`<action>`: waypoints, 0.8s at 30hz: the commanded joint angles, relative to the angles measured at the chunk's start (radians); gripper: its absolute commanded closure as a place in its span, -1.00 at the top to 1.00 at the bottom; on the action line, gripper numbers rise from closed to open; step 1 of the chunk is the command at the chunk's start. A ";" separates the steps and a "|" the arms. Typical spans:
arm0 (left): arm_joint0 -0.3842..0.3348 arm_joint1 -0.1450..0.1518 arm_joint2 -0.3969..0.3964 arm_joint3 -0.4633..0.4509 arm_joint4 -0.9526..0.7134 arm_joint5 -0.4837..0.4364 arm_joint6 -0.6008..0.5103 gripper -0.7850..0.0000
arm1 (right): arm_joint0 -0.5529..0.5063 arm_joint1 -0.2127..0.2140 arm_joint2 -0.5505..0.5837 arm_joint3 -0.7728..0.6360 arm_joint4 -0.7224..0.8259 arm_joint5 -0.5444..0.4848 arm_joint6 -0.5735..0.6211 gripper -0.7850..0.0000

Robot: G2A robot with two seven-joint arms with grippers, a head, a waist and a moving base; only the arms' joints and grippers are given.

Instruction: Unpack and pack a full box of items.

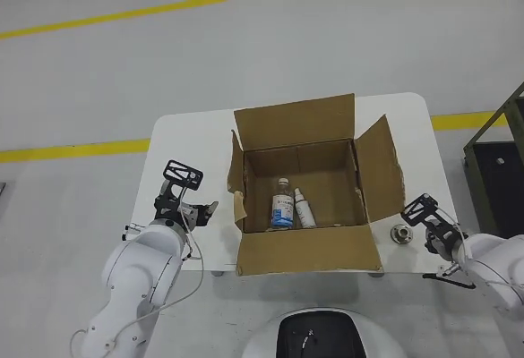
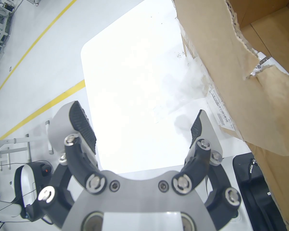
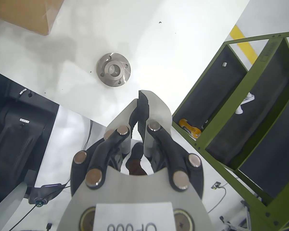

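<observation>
The left gripper, spread wide, hangs just left of the box; the right gripper, pinched together and empty, is right of it near a flange. Two bottles lie inside, so go over the torn flap and grip one across its body. A white counter carries the box; a green rack stands further right.

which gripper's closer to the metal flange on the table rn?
Right. The right gripper sits shut just beside the flange, not touching it. The left gripper is open over the table on the opposite side of the cardboard box.
</observation>
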 commanded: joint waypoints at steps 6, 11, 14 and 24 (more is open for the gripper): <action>0.000 0.000 0.000 0.000 0.000 0.000 0.000 1.00 | 0.000 0.000 0.000 0.000 0.000 0.000 0.000 -1.00; 0.000 0.000 0.000 0.000 0.000 0.000 0.000 1.00 | 0.007 -0.001 0.009 0.051 0.049 0.042 -0.004 -1.00; 0.000 0.000 0.000 0.000 0.000 0.000 0.000 1.00 | 0.042 0.000 0.004 0.077 0.098 0.053 0.034 -0.95; 0.000 0.000 0.000 0.000 0.000 0.000 0.000 1.00 | 0.159 0.001 -0.101 0.189 0.117 0.032 0.055 -0.18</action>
